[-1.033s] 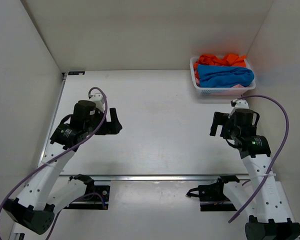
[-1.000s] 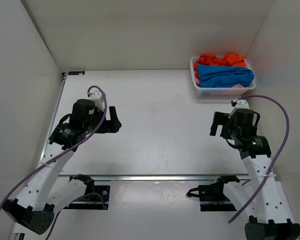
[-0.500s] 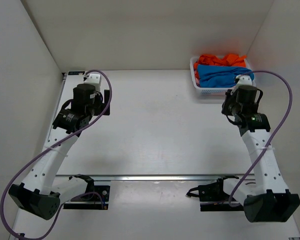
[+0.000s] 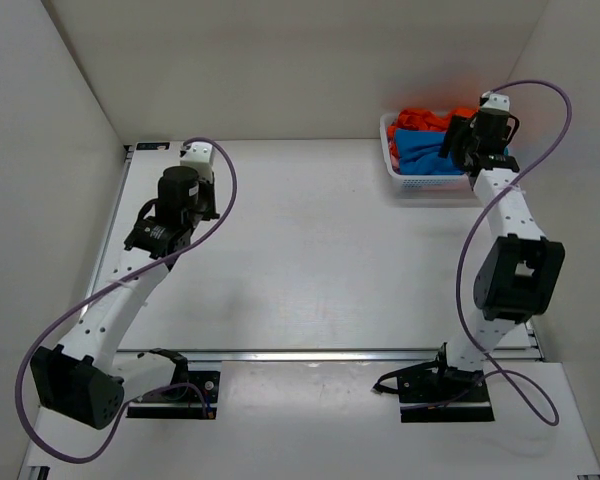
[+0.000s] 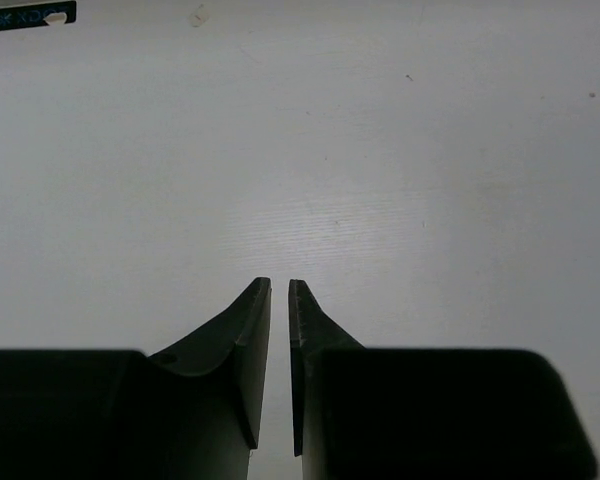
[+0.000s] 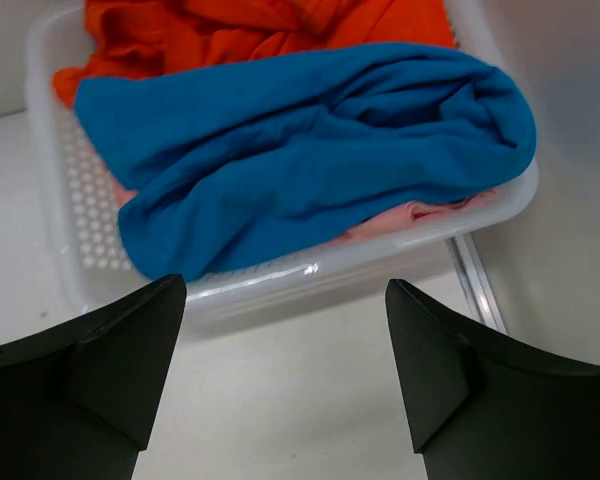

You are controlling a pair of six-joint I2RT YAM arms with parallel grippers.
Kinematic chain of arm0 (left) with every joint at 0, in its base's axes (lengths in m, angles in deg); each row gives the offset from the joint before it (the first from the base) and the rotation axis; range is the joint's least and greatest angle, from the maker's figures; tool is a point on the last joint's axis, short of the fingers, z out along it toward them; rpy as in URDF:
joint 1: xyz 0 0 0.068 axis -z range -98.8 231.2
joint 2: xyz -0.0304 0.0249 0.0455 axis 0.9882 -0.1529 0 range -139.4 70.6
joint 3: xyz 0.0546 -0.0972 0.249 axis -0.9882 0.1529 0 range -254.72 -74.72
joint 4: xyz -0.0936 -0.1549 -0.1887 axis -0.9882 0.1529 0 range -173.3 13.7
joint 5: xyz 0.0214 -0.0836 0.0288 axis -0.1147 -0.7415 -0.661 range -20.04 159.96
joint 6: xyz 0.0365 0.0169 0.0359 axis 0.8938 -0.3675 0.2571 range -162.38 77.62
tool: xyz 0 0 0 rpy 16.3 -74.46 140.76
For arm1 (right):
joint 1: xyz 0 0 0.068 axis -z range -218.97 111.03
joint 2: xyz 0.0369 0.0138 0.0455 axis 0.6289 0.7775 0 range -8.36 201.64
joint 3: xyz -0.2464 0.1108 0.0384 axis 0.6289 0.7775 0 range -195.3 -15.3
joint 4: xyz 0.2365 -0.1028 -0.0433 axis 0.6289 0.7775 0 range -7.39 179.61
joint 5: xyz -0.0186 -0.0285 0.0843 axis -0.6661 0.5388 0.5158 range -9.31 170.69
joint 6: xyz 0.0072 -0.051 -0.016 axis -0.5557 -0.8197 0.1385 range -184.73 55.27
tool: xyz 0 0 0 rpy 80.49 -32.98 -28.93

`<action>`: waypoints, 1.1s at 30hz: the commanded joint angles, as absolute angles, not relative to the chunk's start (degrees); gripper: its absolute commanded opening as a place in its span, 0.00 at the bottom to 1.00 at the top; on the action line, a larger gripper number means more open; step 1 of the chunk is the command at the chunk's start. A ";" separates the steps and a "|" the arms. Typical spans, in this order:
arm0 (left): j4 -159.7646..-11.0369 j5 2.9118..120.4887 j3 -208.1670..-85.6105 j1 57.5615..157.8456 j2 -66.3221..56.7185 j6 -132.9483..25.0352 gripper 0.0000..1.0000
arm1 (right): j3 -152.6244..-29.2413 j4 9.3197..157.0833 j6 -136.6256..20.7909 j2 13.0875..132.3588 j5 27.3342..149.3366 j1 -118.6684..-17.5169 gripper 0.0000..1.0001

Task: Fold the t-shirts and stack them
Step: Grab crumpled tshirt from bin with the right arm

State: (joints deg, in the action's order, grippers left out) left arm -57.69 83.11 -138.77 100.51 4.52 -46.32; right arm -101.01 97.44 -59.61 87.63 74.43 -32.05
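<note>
Three crumpled t-shirts fill the white basket (image 4: pixel 430 186) at the back right. The blue one (image 4: pixel 427 153) (image 6: pixel 310 150) lies on top. An orange one (image 4: pixel 426 119) (image 6: pixel 250 25) sits behind it, and a pale pink one (image 6: pixel 410 220) peeks out underneath. My right gripper (image 4: pixel 459 138) (image 6: pixel 285 288) hovers just in front of the basket's near rim (image 6: pixel 310 272), open wide and holding nothing. My left gripper (image 4: pixel 206 192) (image 5: pixel 279 285) is over bare table at the back left. Its fingers are nearly together with only a thin slit between them, and nothing is held.
White walls close in the table on the left, back and right. The basket stands against the right wall. A metal rail (image 6: pixel 477 280) runs along the table edge beside it. A small black label (image 5: pixel 30 16) marks the back left corner.
The right arm has stretched out from mid-table to the basket. The left arm has swung back toward the far left corner, and its jaws have closed from wide apart.
</note>
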 commanded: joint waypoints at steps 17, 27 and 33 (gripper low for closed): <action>-65.54 81.83 -135.80 100.63 -2.17 -46.51 0.17 | -154.86 111.52 -54.63 132.62 67.51 -26.49 0.34; -66.16 82.18 -133.88 101.50 2.39 -48.53 0.00 | -153.91 112.31 -57.17 115.68 66.72 -30.43 0.00; -67.13 81.39 -129.83 103.53 11.18 -51.78 0.00 | -138.31 107.67 -62.00 90.05 65.58 -38.24 0.00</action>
State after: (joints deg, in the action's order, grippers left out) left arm -65.41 82.58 -131.25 102.53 6.16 -49.38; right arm -142.47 115.29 -58.89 107.30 67.31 -33.73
